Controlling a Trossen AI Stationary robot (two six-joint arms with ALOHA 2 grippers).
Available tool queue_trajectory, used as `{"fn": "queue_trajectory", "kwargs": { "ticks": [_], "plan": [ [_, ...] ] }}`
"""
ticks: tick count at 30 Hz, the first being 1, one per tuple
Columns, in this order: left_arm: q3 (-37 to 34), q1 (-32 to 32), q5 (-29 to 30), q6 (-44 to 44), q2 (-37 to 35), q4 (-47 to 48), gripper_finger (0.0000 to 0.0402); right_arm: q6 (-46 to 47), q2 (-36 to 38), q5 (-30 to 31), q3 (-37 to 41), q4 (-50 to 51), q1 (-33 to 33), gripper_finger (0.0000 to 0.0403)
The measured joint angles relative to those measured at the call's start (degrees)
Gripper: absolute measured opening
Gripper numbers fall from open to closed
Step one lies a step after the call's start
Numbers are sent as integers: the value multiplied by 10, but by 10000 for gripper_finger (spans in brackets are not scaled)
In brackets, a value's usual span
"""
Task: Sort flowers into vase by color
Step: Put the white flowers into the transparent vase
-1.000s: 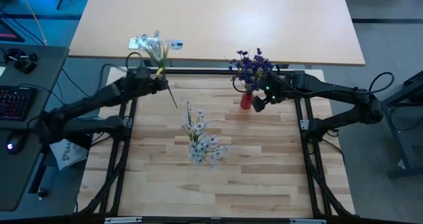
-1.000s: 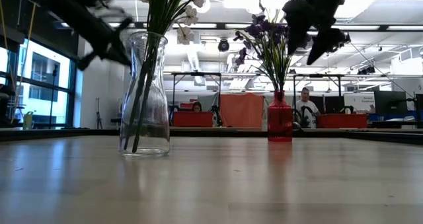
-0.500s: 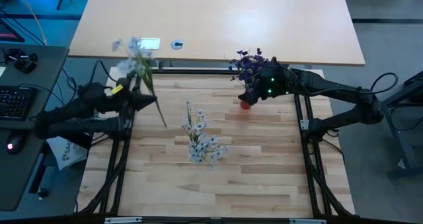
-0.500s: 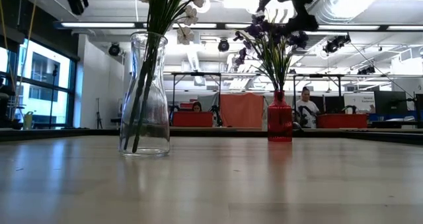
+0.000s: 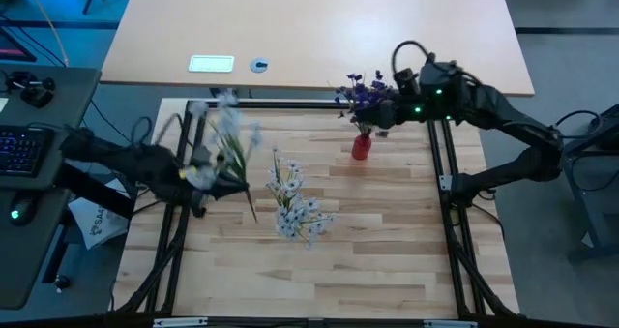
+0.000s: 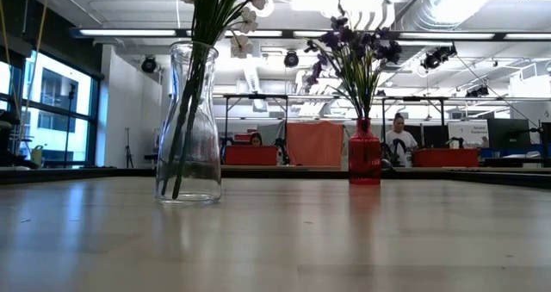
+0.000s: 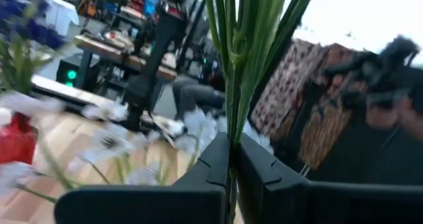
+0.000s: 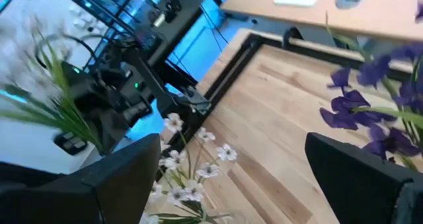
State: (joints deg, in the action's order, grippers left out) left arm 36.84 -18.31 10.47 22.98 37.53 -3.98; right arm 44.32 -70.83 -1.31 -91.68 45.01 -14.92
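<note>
Two dark arms w/ green LEDs, cable loops

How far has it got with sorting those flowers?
Purple flowers already stand in the red vase, and several white flowers in the clear vase. The left gripper holds one white sprig at the table's left, not yet placed. The right gripper, fingers open, hangs empty by the purple flowers.

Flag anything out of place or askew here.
Nothing is spilled or tipped: the glass vase and red vase both stand upright. The only stray is a white sprig, held tilted in the left gripper near the left edge of the table, outside any vase.
</note>
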Motion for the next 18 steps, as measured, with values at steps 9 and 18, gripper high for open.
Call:
{"fn": "queue_trajectory", "kwargs": {
  "ticks": [9,18],
  "plan": [
    [-74,-132,185,-34,120,-238,0,-43,0,30,-62,86,42,374],
    [-147,-171,307,-95,220,-427,0,-85,0,31,-62,131,74,374]
  ]
}}
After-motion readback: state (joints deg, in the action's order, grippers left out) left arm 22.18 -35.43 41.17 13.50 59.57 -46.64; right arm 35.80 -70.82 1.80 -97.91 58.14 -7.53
